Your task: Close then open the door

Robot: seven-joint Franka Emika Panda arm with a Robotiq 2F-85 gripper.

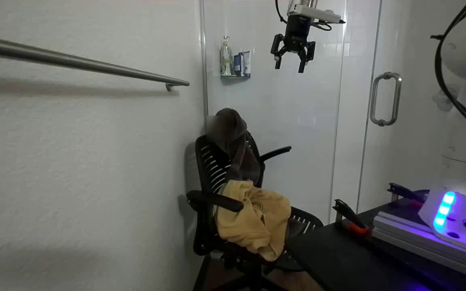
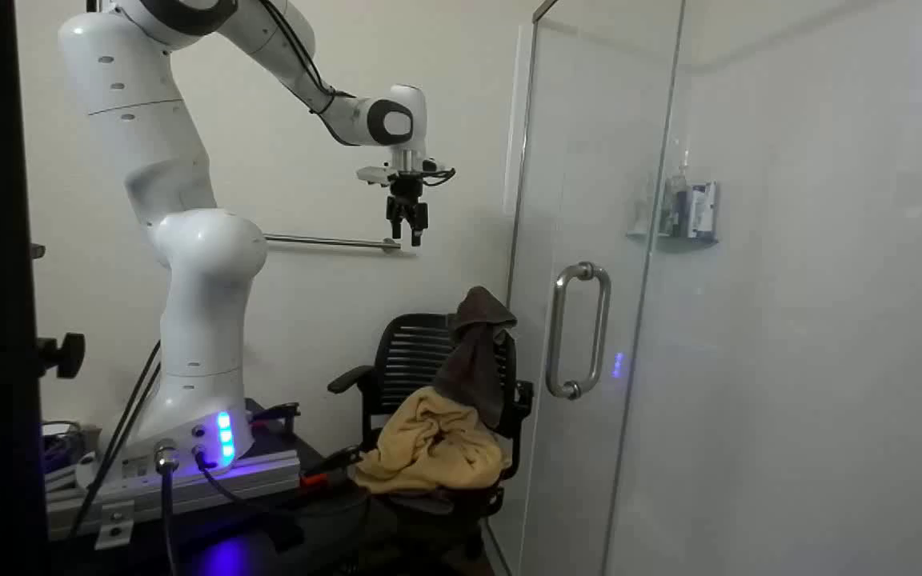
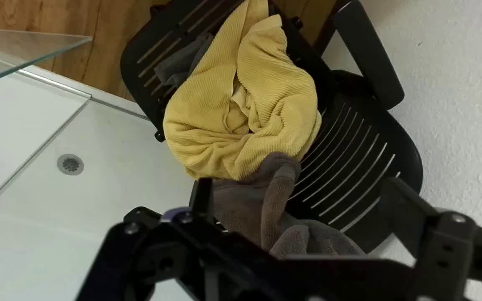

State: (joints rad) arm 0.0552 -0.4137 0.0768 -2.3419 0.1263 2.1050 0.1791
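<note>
I report my pincer (image 1: 289,66) spread wide in mid-air; the frameless glass shower door (image 1: 415,141), well apart from the pincer and to its side, stands ajar (in the wrist view its lower corner hangs over wood flooring (image 3: 111,46), off the sill (image 3: 111,99)); its silver loop handle (image 1: 396,99) sits lower than my pincer; beneath the pincer, a black office chair (image 1: 214,200) bears a ribbed yellow towel (image 3: 278,83).

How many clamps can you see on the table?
2, both at the edge of the table. In an exterior view, the near clamp is by the rail and the far clamp is beside the arm's base. More may be hidden behind the base.
</note>
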